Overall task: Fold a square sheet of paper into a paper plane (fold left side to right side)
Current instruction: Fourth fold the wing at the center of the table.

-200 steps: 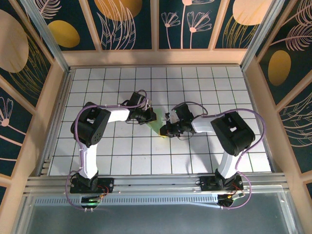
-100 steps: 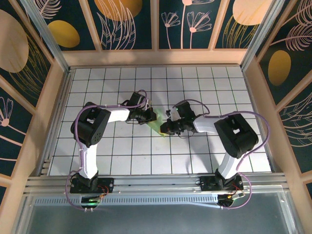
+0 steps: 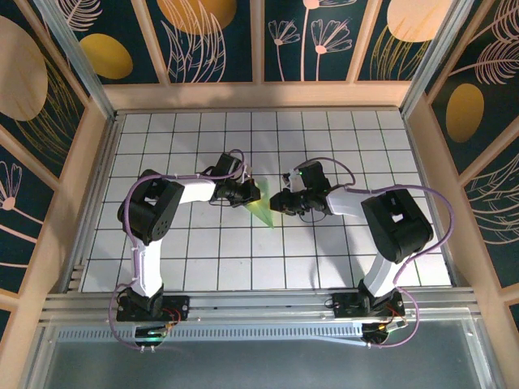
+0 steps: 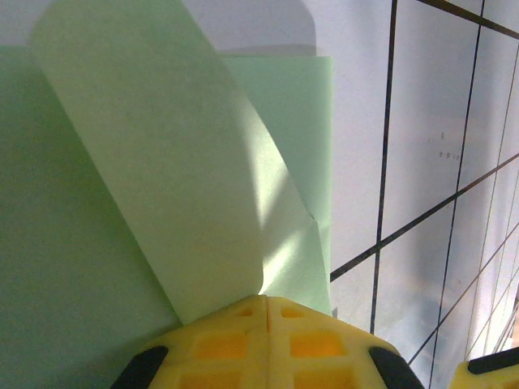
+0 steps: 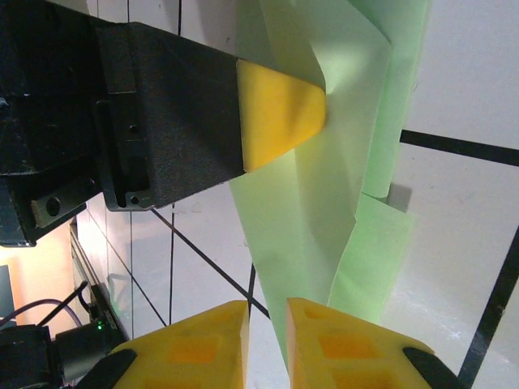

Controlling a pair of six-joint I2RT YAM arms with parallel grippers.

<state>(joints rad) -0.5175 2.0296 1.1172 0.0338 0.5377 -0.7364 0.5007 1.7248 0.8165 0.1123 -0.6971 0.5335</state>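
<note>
Right pincer (image 3: pixel 276 202) has shifted; paper plane (image 3: pixel 261 212) lies just beside it.

Bright even light, soft shadows, blurry close-ups

The right tool (image 3: pixel 276 202) has shifted farther back (jaws now slightly parted).

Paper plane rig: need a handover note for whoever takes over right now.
Left gripper: shut on the paper, which lies mid-table between the two arms.
Right gripper: jaws a crack apart at the paper's near edge, no clear grip.
Done: paper folded into a narrow pointed strip.
Left: flaps stand loose and curled; creases need pressing, plane not finished.
</note>
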